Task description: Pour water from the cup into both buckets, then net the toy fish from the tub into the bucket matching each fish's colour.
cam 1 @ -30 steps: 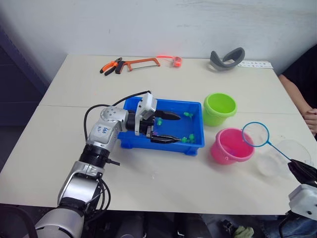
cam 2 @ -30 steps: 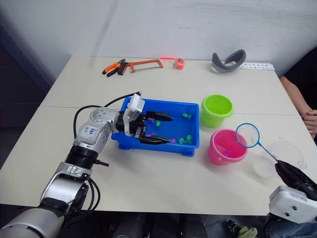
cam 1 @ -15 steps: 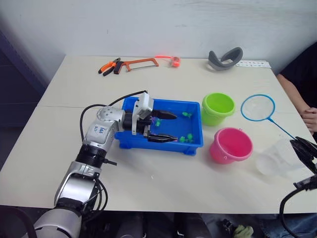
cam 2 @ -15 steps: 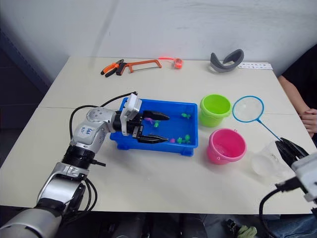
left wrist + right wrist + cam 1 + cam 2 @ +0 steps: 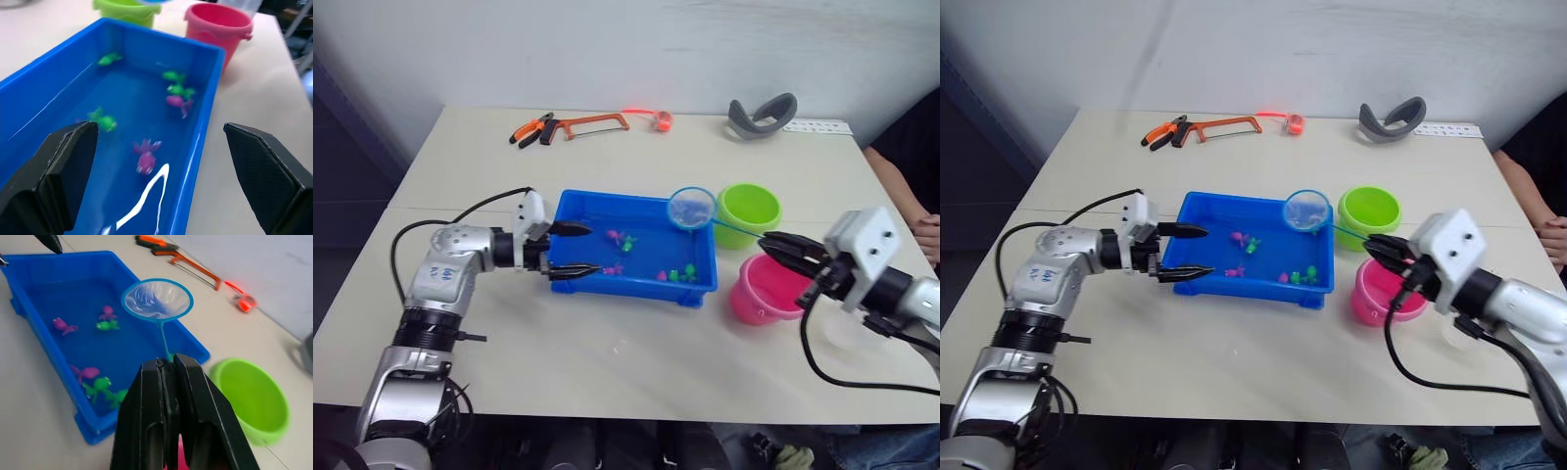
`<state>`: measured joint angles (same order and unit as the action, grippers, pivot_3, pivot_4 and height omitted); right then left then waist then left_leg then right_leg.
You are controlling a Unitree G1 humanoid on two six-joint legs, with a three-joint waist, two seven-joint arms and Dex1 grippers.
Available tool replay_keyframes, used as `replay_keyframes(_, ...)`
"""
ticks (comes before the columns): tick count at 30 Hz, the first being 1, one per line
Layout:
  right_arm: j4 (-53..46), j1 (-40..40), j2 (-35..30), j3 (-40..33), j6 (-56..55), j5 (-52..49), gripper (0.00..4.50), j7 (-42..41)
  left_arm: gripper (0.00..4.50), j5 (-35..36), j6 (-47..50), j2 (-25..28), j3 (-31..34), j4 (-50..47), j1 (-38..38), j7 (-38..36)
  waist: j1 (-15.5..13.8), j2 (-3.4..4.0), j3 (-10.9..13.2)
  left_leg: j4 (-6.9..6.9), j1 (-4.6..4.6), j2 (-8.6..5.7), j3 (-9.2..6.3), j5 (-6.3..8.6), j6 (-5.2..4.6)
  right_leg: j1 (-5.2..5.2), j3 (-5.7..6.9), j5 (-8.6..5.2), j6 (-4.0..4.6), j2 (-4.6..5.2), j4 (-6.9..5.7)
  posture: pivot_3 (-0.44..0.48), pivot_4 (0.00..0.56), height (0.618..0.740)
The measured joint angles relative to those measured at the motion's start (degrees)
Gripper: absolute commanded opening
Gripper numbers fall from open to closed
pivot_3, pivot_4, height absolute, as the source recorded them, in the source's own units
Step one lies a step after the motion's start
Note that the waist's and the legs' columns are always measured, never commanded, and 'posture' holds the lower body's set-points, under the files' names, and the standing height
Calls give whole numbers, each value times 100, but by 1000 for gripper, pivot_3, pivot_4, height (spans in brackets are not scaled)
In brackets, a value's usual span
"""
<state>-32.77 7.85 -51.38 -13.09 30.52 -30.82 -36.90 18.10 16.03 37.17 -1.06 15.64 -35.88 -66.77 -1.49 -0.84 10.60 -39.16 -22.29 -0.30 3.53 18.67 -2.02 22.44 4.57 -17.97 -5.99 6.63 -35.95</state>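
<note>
I've got the right gripper [image 5: 167, 363] pinching the net [image 5: 691, 208] over the tub [image 5: 570, 203] — about 7 fish [image 5: 145, 157] left to net. Left gripper [image 5: 581, 250] spread at the tub's end.

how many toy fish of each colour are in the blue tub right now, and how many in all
tiny green plastic toy fish: 4
tiny pink plastic toy fish: 3
total: 7
</note>
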Motion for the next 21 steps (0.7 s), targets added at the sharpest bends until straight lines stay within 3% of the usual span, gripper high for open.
replay_keyframes(3,404,547,-56,666,-59,421,0,-196,4479,18,135,164,119,-273,199,67,11,0,0,0,0,0,0,1,-1,0,1,1,-2,0,-1,0,150,740)
replay_keyframes(8,924,796,-298,1284,-490,1163,0,-683,4479,103,437,177,200,-1006,601,206,16,0,0,1,-6,0,1,1,-2,2,2,1,-2,0,5,0,150,740)
replay_keyframes(21,1276,815,-415,1556,-1381,2271,0,-1276,4479,183,599,69,55,-1433,711,345,18,0,0,1,-2,2,4,0,1,2,2,1,-2,-6,0,0,150,740)
